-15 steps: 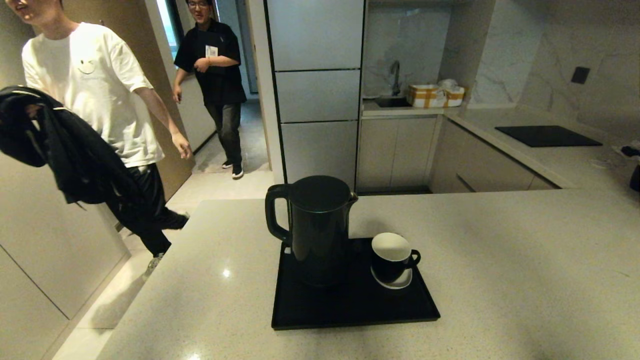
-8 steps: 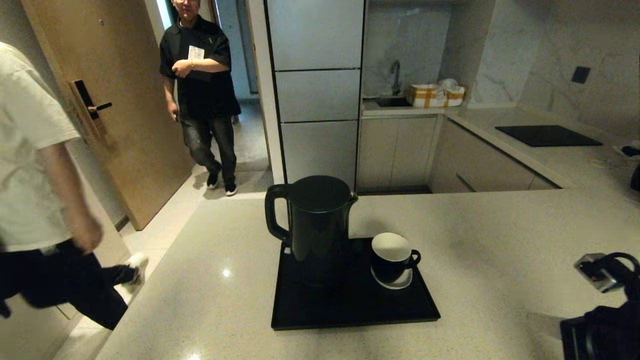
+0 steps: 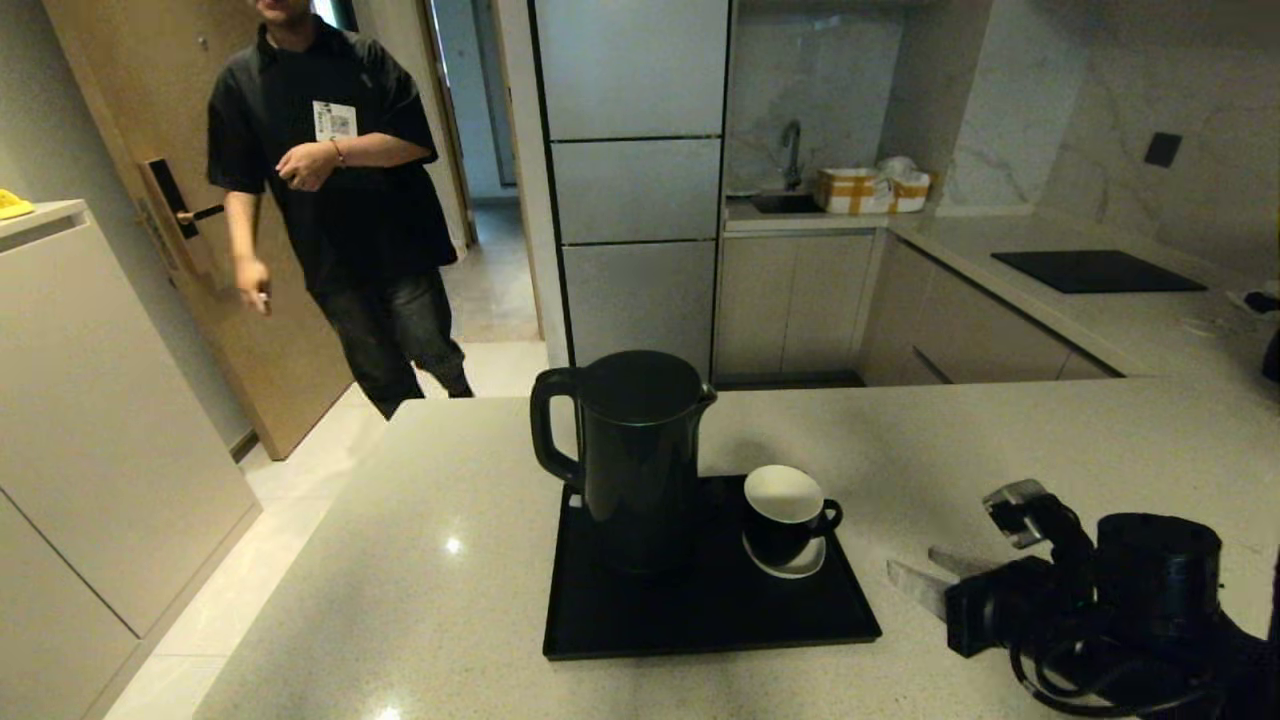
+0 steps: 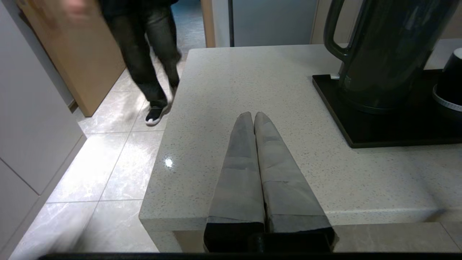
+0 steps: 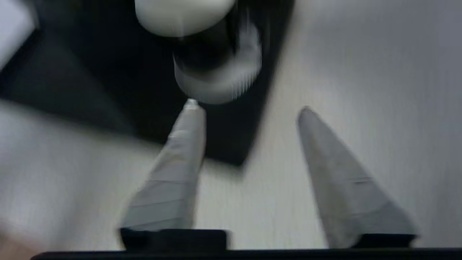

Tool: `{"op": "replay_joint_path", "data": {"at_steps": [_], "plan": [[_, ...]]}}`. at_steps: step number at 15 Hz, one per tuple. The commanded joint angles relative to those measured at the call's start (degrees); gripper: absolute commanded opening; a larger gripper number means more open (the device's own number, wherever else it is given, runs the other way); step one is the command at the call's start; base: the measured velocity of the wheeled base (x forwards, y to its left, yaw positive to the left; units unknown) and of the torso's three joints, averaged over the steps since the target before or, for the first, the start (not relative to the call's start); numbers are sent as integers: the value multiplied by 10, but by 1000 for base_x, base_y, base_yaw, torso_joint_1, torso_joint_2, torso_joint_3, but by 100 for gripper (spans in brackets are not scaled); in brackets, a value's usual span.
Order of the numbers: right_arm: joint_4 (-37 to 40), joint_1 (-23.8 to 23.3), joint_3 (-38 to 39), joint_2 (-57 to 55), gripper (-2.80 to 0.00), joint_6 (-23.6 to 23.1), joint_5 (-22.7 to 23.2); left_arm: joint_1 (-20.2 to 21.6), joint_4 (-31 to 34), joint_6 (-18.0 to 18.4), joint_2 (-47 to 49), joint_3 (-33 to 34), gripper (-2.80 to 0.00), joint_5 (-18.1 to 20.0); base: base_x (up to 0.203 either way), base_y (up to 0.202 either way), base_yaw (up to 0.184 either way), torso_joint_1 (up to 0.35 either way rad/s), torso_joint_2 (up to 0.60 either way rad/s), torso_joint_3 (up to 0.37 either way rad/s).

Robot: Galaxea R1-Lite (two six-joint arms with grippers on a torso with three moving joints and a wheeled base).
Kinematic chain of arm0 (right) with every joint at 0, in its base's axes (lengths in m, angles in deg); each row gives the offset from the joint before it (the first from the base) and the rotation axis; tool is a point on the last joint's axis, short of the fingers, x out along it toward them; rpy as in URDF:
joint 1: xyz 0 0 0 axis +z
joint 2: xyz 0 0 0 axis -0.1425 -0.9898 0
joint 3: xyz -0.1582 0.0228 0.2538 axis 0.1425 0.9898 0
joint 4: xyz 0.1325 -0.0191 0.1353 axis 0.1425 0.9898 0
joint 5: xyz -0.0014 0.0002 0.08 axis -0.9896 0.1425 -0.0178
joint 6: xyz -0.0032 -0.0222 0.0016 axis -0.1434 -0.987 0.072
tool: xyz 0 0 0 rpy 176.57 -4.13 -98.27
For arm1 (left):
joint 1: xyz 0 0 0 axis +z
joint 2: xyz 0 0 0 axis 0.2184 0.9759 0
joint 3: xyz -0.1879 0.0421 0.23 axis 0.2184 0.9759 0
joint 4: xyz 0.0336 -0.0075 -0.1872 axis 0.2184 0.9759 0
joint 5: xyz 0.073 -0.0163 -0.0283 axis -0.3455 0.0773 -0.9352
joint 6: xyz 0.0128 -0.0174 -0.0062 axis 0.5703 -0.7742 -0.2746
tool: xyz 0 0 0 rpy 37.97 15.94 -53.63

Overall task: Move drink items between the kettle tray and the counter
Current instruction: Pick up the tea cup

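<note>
Kettle point(image 3: 630, 455) and cup point(image 3: 783, 523) both stand on the tray point(image 3: 700, 610), which lies on the counter point(image 3: 1000, 450); kettle at the tray's far left, handle toward the robot's left, lid on; cup just beside it to the right, upright on a white saucer point(image 3: 800, 568), handle toward the right. Right gripper point(image 3: 920, 578) hovers low over the counter just off the tray's right edge, fingers apart w/ nothing between them, tips aimed at the cup. Left gripper point(image 4: 254, 117) is parked at the counter's near-left edge, fingers pressed together, empty. Step in hand looks like the reach for the cup. To do it well: come in level from the right, straddle the cup body or handle w/o knocking the saucer, close firmly, lift straight up before swinging clear so the saucer stays put and the kettle isn't bumped. Cup's white inside looks empty from the head view; kettle's contents can't be told w/ the lid shut. Tray holds only kettle, cup and saucer.
</note>
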Motion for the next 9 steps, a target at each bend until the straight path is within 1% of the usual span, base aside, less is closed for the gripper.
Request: {"op": "replay_joint_path", "data": {"at_steps": [1, 2, 6, 9], "plan": [[-10, 5, -37, -44, 0, 0, 2, 0, 0, 0, 1, 0, -280, 0, 0, 0, 0, 0, 0, 0], [-10, 5, -39, -55, 0, -5, 1, 0, 0, 0, 1, 0, -280, 0, 0, 0, 0, 0, 0, 0], [-10, -31, -53, -71, 0, -5, 2, 0, 0, 0, 1, 0, -280, 0, 0, 0, 0, 0, 0, 0], [-10, -33, -63, -88, 0, -10, 2, 0, 0, 0, 1, 0, -280, 0, 0, 0, 0, 0, 0, 0]]}}
